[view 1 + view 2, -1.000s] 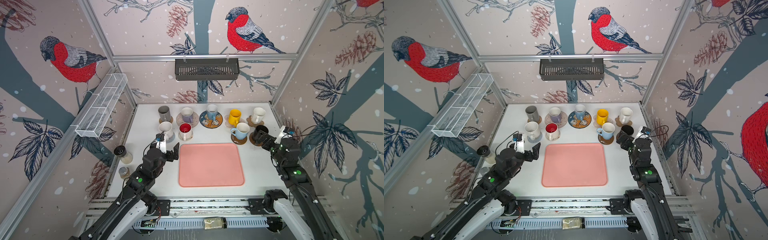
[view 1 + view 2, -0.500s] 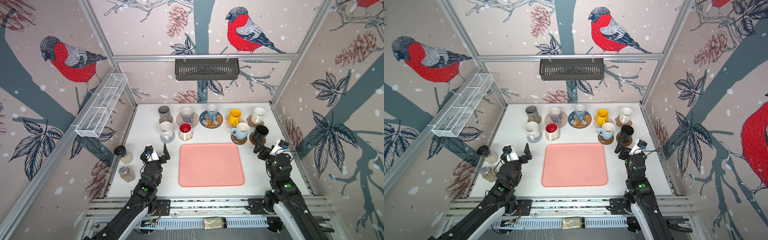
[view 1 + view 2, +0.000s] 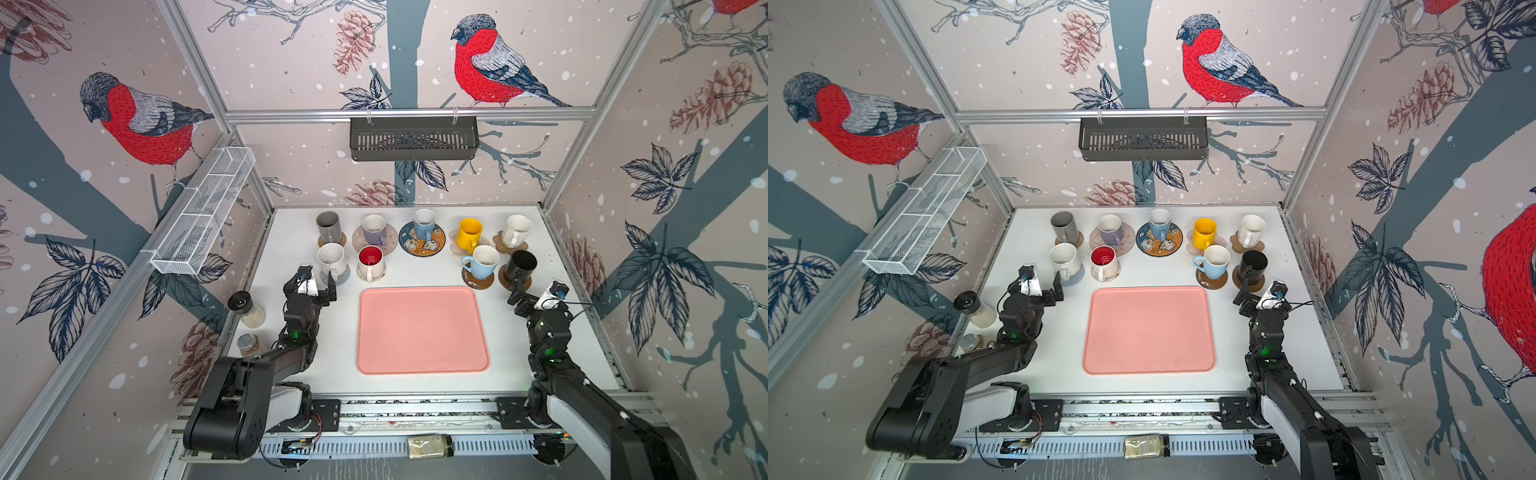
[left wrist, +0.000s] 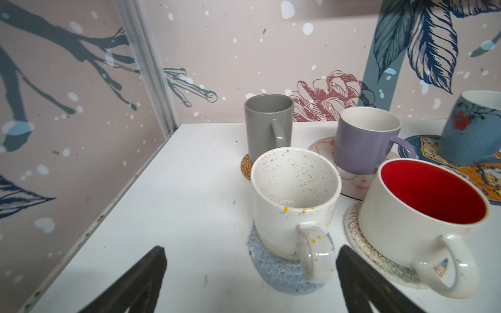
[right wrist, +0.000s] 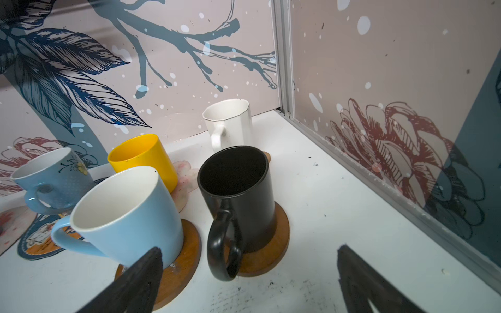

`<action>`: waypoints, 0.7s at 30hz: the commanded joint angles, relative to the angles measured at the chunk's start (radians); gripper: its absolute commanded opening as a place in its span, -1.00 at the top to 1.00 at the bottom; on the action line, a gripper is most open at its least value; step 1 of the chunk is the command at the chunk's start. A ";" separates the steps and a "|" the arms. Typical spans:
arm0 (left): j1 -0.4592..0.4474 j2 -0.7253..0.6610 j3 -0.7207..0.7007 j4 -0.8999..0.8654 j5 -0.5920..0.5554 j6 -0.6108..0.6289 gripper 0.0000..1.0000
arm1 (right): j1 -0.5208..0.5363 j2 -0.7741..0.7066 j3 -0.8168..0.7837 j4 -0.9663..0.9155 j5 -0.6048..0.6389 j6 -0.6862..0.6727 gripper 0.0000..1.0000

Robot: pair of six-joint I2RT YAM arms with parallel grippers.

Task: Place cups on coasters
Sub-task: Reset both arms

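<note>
Both hands hold nothing, fingers spread apart. In its wrist view my left hand (image 4: 250,250) sits just short of the speckled white mug (image 4: 294,200) on its grey coaster (image 4: 271,276). My right hand (image 5: 249,250) faces the black mug (image 5: 235,189) on a brown disc (image 5: 279,238). In both top views, all nine cups (image 3: 469,235) stand on coasters (image 3: 432,247) at mid-frame, above the pink tray (image 3: 422,332).

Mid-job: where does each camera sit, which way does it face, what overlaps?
Top views: overhead at the front, looking down on the table; left gripper and right gripper show.
Left wrist: behind the left gripper, facing back-left; fingertips show, speckled mug ahead.
Right wrist: behind the right gripper, facing back-right; fingertips show, black mug ahead.
Shared: floral blue mug, in both wrist views.
</note>
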 commanded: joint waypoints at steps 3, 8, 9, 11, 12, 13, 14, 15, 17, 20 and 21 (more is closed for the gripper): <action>0.089 0.160 -0.001 0.262 0.168 -0.001 -0.96 | 0.011 0.201 0.001 0.368 0.064 -0.080 -0.99; 0.136 0.291 -0.019 0.434 0.238 -0.035 -0.96 | 0.049 0.333 -0.029 0.593 0.071 -0.153 -0.99; 0.136 0.280 -0.014 0.406 0.226 -0.036 -0.96 | 0.052 0.365 -0.040 0.662 0.064 -0.180 -0.99; 0.136 0.282 -0.001 0.389 0.224 -0.038 -0.96 | 0.052 0.441 -0.056 0.778 0.073 -0.194 -0.99; 0.135 0.283 0.002 0.382 0.230 -0.035 -0.96 | 0.050 0.471 -0.061 0.804 0.078 -0.188 -0.99; 0.131 0.279 0.007 0.368 0.229 -0.031 -0.96 | 0.050 0.498 -0.064 0.835 0.074 -0.188 -0.99; 0.125 0.281 0.007 0.370 0.226 -0.025 -0.96 | 0.051 0.525 -0.064 0.861 0.079 -0.190 -0.99; 0.117 0.282 0.005 0.376 0.220 -0.016 -0.96 | 0.047 0.542 -0.057 0.860 0.077 -0.185 -0.99; 0.098 0.280 -0.011 0.400 0.188 -0.004 -0.96 | 0.028 0.577 -0.042 0.852 0.043 -0.173 -0.99; 0.069 0.283 -0.058 0.489 0.145 0.019 -0.96 | 0.026 0.673 -0.025 0.930 0.029 -0.182 -0.99; 0.058 0.288 -0.067 0.516 0.125 0.024 -0.96 | 0.034 0.690 -0.027 0.959 0.046 -0.186 -0.99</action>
